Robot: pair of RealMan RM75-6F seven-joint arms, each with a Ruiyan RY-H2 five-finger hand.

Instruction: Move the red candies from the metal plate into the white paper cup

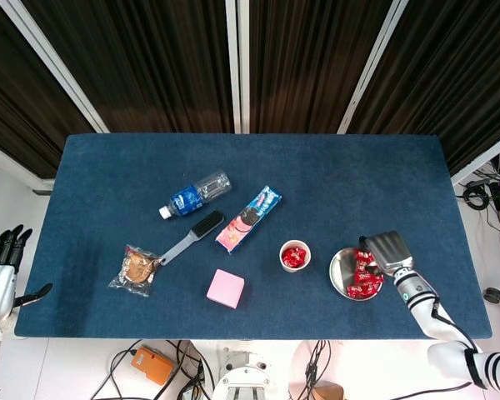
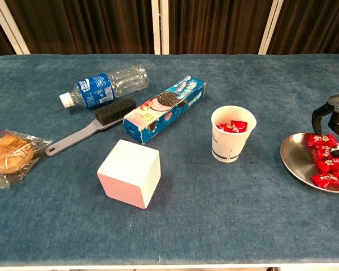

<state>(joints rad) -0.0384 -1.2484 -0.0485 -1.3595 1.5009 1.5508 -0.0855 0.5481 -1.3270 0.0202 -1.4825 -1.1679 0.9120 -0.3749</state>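
The metal plate (image 1: 341, 269) (image 2: 297, 158) lies near the table's front right with several red candies (image 1: 365, 277) (image 2: 328, 164) heaped on its right side. Left of it stands the white paper cup (image 1: 295, 256) (image 2: 232, 142), upright, with a few red candies (image 2: 231, 126) inside. My right hand (image 1: 385, 249) (image 2: 333, 114) is down at the plate's far right edge, fingers arched down and apart at the candies, and nothing shows in its grasp. My left hand (image 1: 0, 275) hangs off the table's left edge, fingers spread and empty.
A water bottle (image 1: 194, 195) (image 2: 104, 86), a grey brush (image 1: 192, 235) (image 2: 90, 127) and a cookie box (image 1: 248, 218) (image 2: 164, 109) lie mid-table. A pink block (image 1: 225, 288) (image 2: 129, 173) and a bagged bun (image 1: 137, 268) (image 2: 11, 151) sit nearer the front left.
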